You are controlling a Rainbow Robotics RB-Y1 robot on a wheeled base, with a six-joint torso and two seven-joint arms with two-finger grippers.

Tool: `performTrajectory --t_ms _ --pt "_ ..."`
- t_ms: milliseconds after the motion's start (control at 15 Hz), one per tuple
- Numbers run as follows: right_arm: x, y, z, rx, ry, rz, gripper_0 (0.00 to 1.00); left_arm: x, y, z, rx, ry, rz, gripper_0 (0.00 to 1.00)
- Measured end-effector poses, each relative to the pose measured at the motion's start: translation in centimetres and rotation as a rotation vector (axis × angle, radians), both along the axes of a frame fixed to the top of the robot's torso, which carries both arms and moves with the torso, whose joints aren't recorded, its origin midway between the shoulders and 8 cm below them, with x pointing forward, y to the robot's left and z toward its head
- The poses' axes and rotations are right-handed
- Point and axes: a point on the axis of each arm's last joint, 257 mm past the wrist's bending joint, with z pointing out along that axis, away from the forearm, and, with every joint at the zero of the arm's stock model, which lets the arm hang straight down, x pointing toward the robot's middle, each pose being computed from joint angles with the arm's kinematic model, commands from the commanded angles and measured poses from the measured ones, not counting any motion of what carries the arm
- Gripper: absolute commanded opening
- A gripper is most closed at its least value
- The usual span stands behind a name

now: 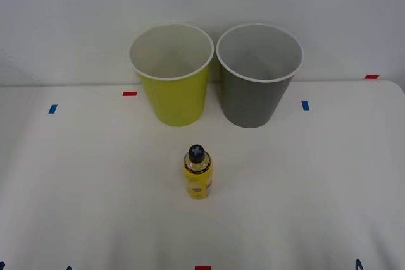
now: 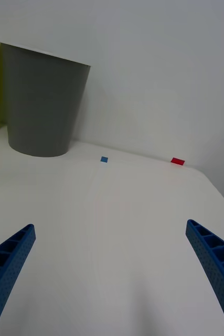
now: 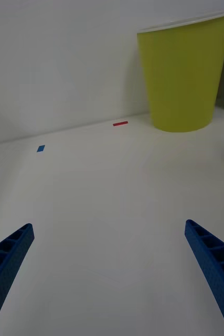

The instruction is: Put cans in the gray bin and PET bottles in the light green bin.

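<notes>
- Front view: PET bottle (image 1: 197,172), yellow label unreadable, upright on the table (image 1: 76,181) before the light green bin (image 1: 172,74) and gray bin (image 1: 259,74).
- Left pincer (image 3: 112,278) and right pincer (image 2: 112,278) spread wide, empty.

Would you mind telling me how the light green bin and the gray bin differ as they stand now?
The light green bin is yellow-green and stands on the robot's left; the gray bin is gray and stands on the robot's right. The PET bottle stands in front of the green bin's right side, slightly farther from the gray one. Both are upright, tapered, white-rimmed, alike in size.
</notes>
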Motion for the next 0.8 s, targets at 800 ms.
performTrajectory --t_ms 800 --pt "0.0 0.0 0.0 0.0 0.0 0.0 1.0 0.0 0.0 0.0 0.0 0.0 0.0 1.0"
